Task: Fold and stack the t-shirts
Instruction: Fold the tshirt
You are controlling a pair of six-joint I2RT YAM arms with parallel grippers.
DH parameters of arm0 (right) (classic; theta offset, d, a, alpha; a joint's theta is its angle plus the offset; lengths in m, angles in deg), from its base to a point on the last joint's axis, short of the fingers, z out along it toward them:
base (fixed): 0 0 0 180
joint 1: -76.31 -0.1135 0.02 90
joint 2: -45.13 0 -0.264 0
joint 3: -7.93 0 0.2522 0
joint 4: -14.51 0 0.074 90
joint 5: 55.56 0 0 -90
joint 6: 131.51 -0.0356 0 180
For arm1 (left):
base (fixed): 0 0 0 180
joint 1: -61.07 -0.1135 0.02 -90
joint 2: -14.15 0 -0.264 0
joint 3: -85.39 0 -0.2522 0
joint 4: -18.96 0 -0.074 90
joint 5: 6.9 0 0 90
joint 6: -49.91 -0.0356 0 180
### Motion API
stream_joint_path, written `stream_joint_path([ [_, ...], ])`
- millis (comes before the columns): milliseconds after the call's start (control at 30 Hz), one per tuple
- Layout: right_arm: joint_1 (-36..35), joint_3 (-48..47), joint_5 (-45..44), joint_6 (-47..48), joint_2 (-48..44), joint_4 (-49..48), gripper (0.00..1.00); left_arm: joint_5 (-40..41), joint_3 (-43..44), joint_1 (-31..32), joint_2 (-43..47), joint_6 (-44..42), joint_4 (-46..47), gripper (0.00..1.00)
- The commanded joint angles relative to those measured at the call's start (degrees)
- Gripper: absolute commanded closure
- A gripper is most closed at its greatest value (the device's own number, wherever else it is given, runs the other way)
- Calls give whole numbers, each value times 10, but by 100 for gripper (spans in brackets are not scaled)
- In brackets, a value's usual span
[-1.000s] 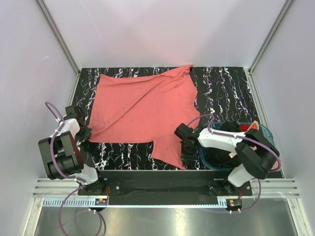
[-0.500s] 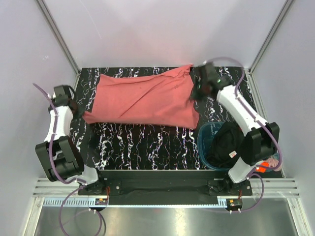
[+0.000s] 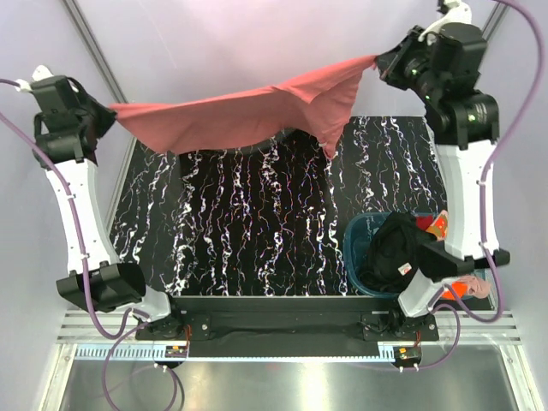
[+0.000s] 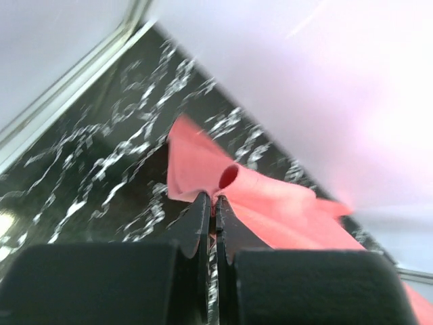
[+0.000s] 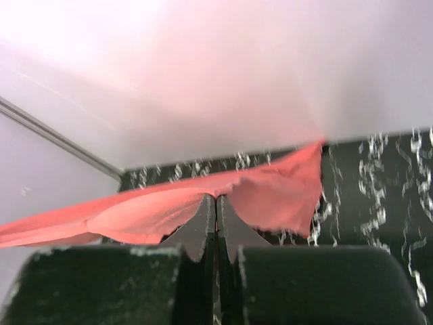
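While the large salmon-red fabric t-shirt is hung in the air above the black marbled table, it is pinched at two opposite ends. The left gripper is closed on a bunched fold of cloth at one end, and the right gripper is clamped on a thin edge at the other. In both wrist views the jaws are seen pressed together with only a sliver of fabric between them. The cloth sags in the middle, and a pointed flap hangs below the right-hand end. The round teal plastic basket, with a black t-shirt heaped in it, is well apart from the hanging garment, at the near right of the table.

Slippage is judged the chief risk. So little fabric is held that a further outward pull could drag an edge free and drop that end. If the shirt is lowered unevenly, the hanging flap could be tucked under and a crease trapped.
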Motion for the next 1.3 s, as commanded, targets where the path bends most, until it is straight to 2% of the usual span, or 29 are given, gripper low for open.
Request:
stream_joint_path([
  [0, 10, 26, -41, 27, -64, -146, 100, 6, 101, -5, -4, 14, 5, 100],
  [100, 10, 10, -56, 46, -84, -196, 100, -15, 183, -6, -18, 35, -11, 100],
  [133, 9, 12, -60, 58, -94, -209, 100, -21, 233, -7, -16, 42, -25, 100],
  [200, 10, 56, -74, 72, -144, -266, 100, -14, 246, -5, 5, 32, -9, 100],
  [267, 10, 81, -93, 96, -169, -301, 100, 52, 268, -7, 31, 11, -8, 100],
  [367, 10, 117, -111, 123, -178, -312, 100, 66, 280, -10, 13, 8, 3, 100],
  [400, 10, 104, -113, 127, -164, -303, 100, 43, 279, -14, 4, 20, 18, 100],
  [433, 10, 97, -114, 129, -158, -296, 100, -5, 279, -48, -3, 80, 25, 100],
  [467, 10, 96, -110, 128, -156, -308, 100, -36, 275, -54, -2, 105, 36, 100],
  [567, 10, 75, -112, 144, -126, -322, 100, -11, 247, -47, 7, 129, 90, 100],
  [600, 11, 51, -110, 151, -85, -311, 100, 1, 236, -46, -4, 129, 101, 100],
  [633, 10, 11, -107, 159, -65, -311, 100, -1, 239, -48, -14, 140, 105, 100],
  [700, 12, -12, -98, 163, -19, -343, 100, -17, 248, -50, -47, 155, 123, 100],
  [800, 29, -56, -81, 153, 57, -368, 100, -38, 232, -46, -67, 174, 183, 100],
  [833, 35, -110, -74, 137, 80, -365, 100, -38, 230, -44, -82, 180, 196, 100],
  [900, 54, -158, -58, 107, 131, -374, 100, -40, 247, -44, -110, 188, 229, 100],
  [1033, 81, -143, -41, 62, 156, -442, 100, -41, 301, -44, -158, 203, 254, 100],
  [1167, 105, -164, -27, 25, 177, -455, 100, -34, 358, -39, -198, 212, 268, 100],
  [1267, 108, -158, -24, 27, 170, -456, 100, -27, 355, -37, -193, 211, 276, 100],
])
